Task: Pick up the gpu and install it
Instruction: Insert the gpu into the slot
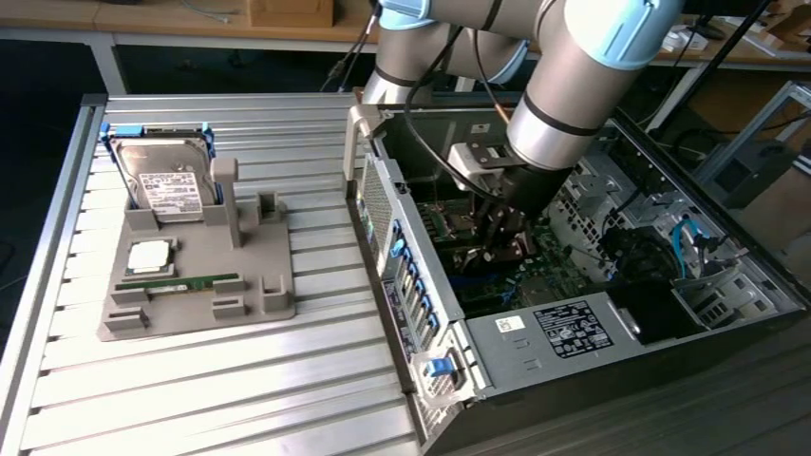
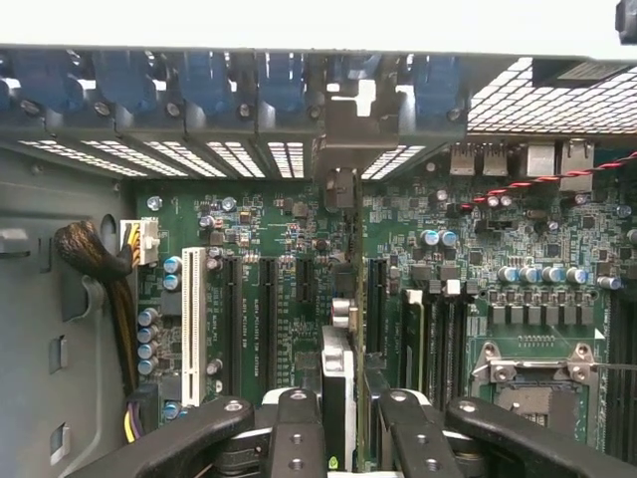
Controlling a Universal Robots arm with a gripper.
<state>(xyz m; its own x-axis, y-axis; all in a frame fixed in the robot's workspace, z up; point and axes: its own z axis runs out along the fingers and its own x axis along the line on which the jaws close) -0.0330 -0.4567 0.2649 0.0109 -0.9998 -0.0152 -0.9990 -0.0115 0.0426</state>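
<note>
My gripper [image 2: 343,403] is shut on the gpu [image 2: 338,358], which I see edge-on as a thin dark card between the black fingers [image 2: 296,418]. Its silver bracket [image 2: 353,124] reaches to the case's rear wall, under the row of blue slot clips [image 2: 284,80]. The card stands upright over the green motherboard [image 2: 299,229], in line with a black slot between the long black slots [image 2: 269,319] and the memory slots [image 2: 438,329]. Whether it is seated I cannot tell. In the exterior view the gripper [image 1: 507,237] is deep inside the open computer case [image 1: 571,328].
A white slot [image 2: 194,324] and a brown cable bundle [image 2: 90,254] lie to one side, the CPU socket [image 2: 537,368] to the other. On the slatted table a grey fixture [image 1: 266,294] holds a hard drive [image 1: 165,180], a processor [image 1: 150,255] and a green memory stick [image 1: 178,283].
</note>
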